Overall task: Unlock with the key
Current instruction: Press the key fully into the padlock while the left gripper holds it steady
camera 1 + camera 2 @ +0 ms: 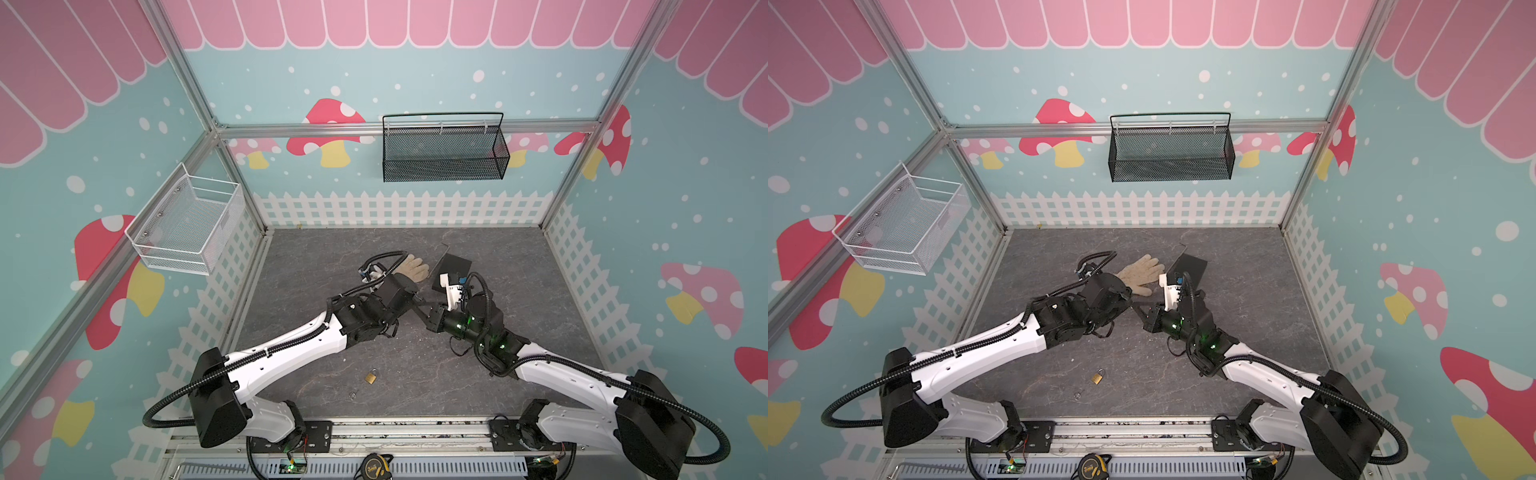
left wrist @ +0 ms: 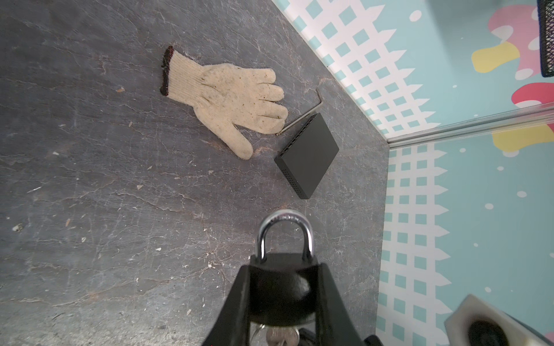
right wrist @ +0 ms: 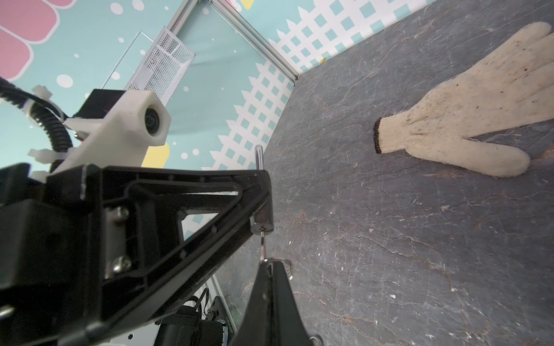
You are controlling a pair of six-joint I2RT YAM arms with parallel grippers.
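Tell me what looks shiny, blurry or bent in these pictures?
Left wrist view: the padlock sits close to the lens and looks soft, its metal loop glinting white, while the glove is sharp. Right wrist view: the key is small and blurry. Both top views: the wide lens splays the frame posts outward.

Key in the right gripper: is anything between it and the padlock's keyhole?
Nothing visible. The right gripper pinches the key, whose blade meets the underside of the padlock clamped in the left gripper.
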